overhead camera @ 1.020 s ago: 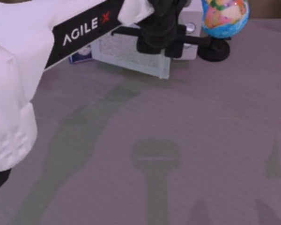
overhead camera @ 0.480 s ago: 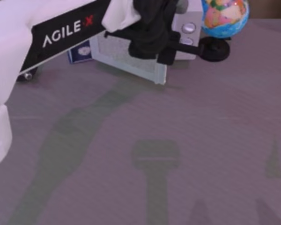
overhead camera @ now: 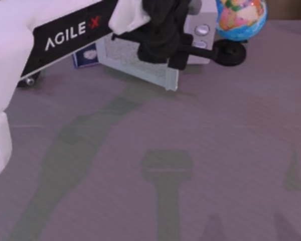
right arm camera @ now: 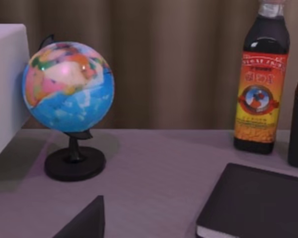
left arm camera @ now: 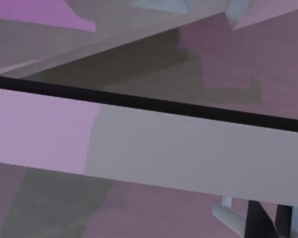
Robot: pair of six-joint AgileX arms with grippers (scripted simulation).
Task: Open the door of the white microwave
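Note:
The white microwave (overhead camera: pixel 206 11) stands at the table's far edge, with two grey knobs (overhead camera: pixel 202 30) on its right side. Its door (overhead camera: pixel 133 63), a mesh-window panel, stands swung out toward the table's front, hinged at the left. My left gripper (overhead camera: pixel 160 40) hovers over the door's free edge. In the left wrist view its dark fingers (left arm camera: pixel 257 223) sit close together on the pale door handle (left arm camera: pixel 228 217). My right gripper (right arm camera: pixel 92 223) stays parked off the table's right side, facing the table's far edge.
A globe (overhead camera: pixel 241 17) on a black stand sits right of the microwave. A blue-and-white carton (overhead camera: pixel 85 55) lies left of the door. By the right arm stand a dark sauce bottle (right arm camera: pixel 260 84) and a black flat box (right arm camera: pixel 253 203).
Over the past second my left arm drew back to the left and the door swung a little further out. Nothing has moved in the last half second.

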